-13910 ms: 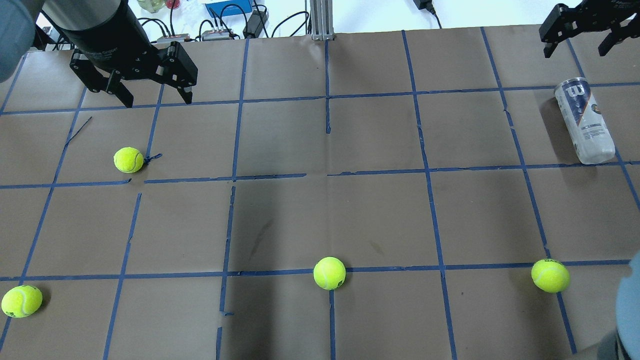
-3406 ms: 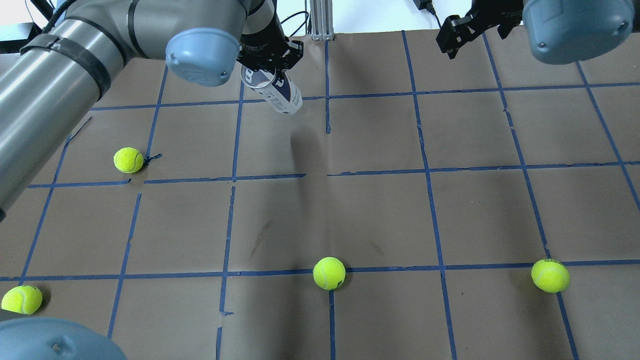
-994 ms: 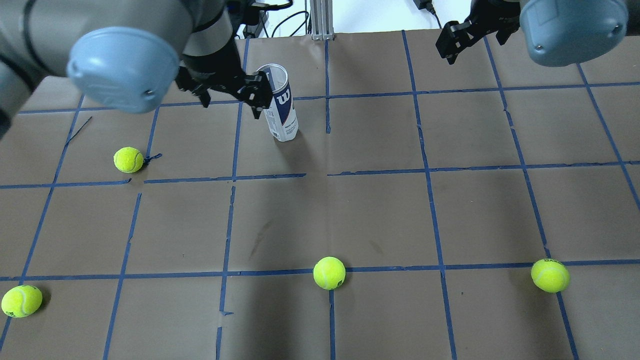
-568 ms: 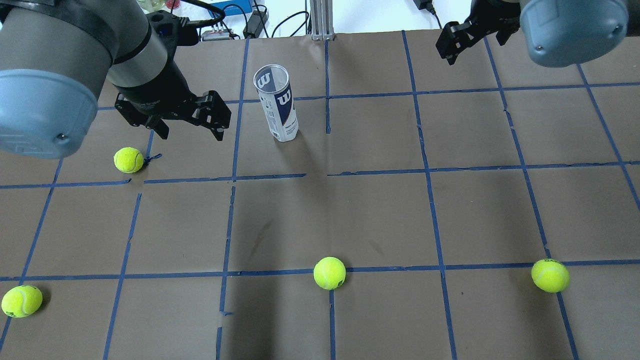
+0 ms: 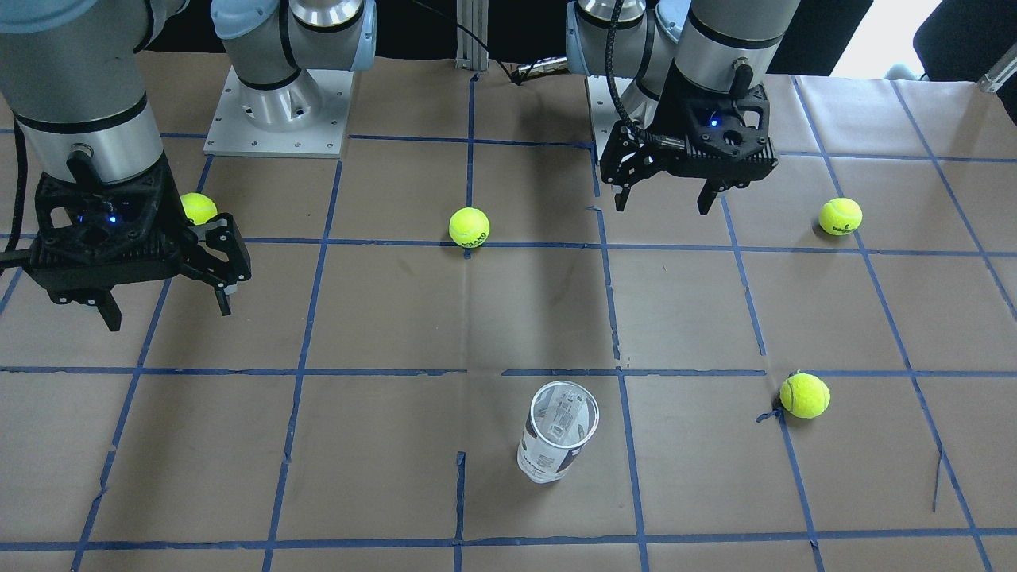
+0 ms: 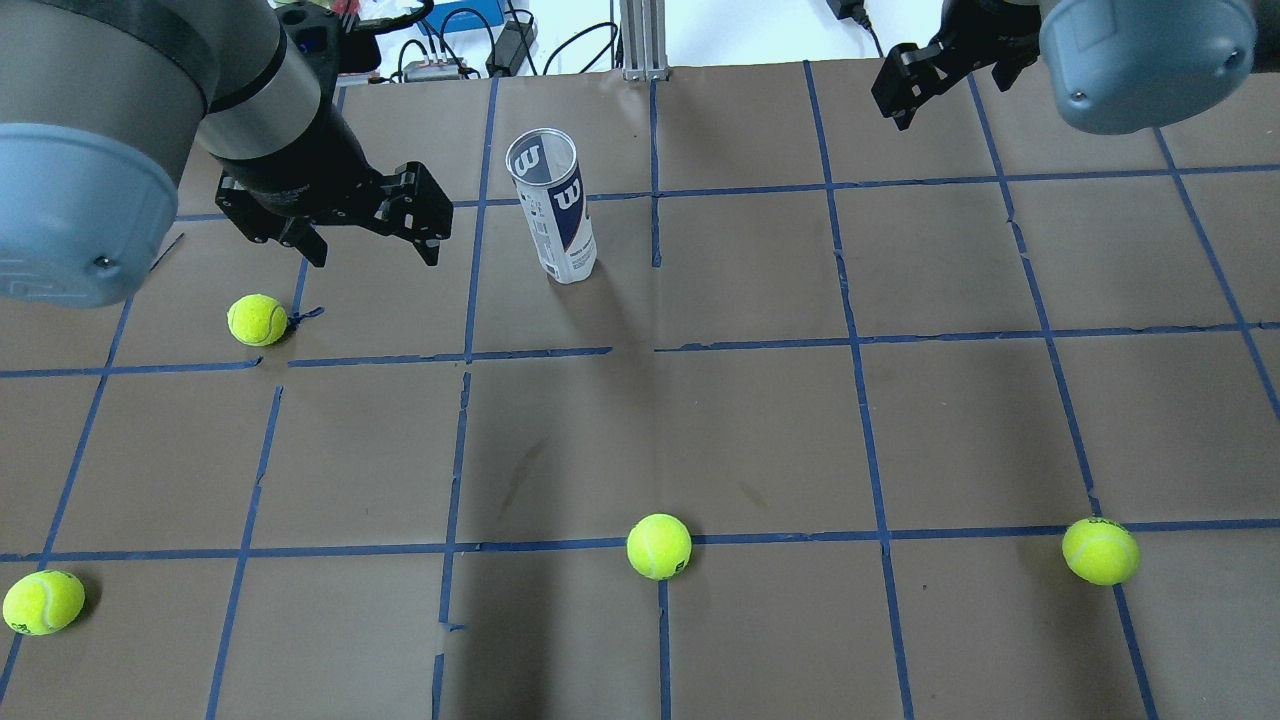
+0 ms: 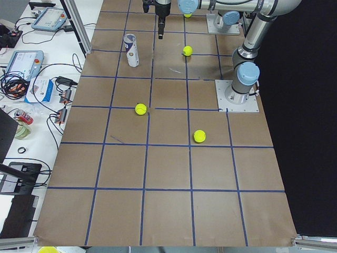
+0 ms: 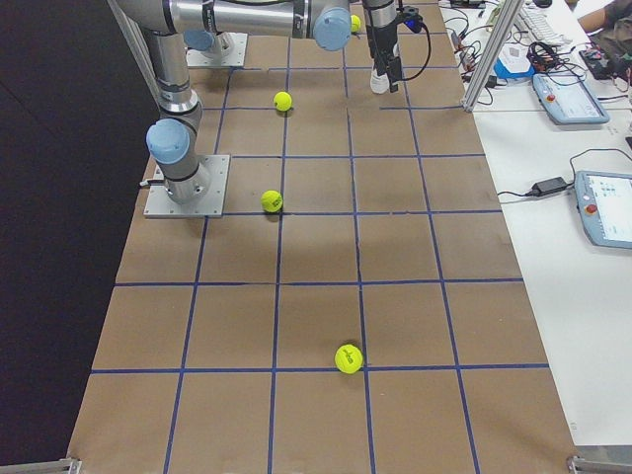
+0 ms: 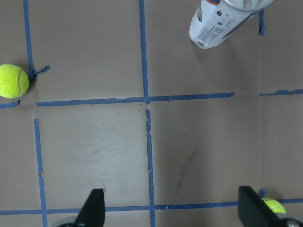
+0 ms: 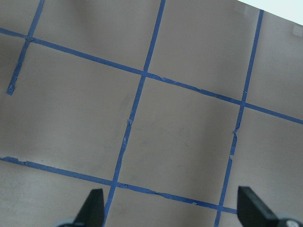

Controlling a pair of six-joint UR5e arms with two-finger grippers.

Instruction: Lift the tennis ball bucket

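The tennis ball bucket, a clear can with a white and dark-blue label, stands upright and open-topped on the brown table, with nothing holding it. It also shows in the front view, the left side view and the left wrist view. My left gripper hangs open and empty to the can's left, clearly apart from it; in the front view it is on the right. My right gripper is open and empty, far from the can, over bare table.
Several yellow-green tennis balls lie loose: one near my left gripper, one mid-front, one front right, one front left. Blue tape lines grid the table. Cables and boxes lie beyond the far edge.
The can was lying at the far right, then carried in my left gripper and stood upright. Over the last second my left gripper drew away leftward from it, open.
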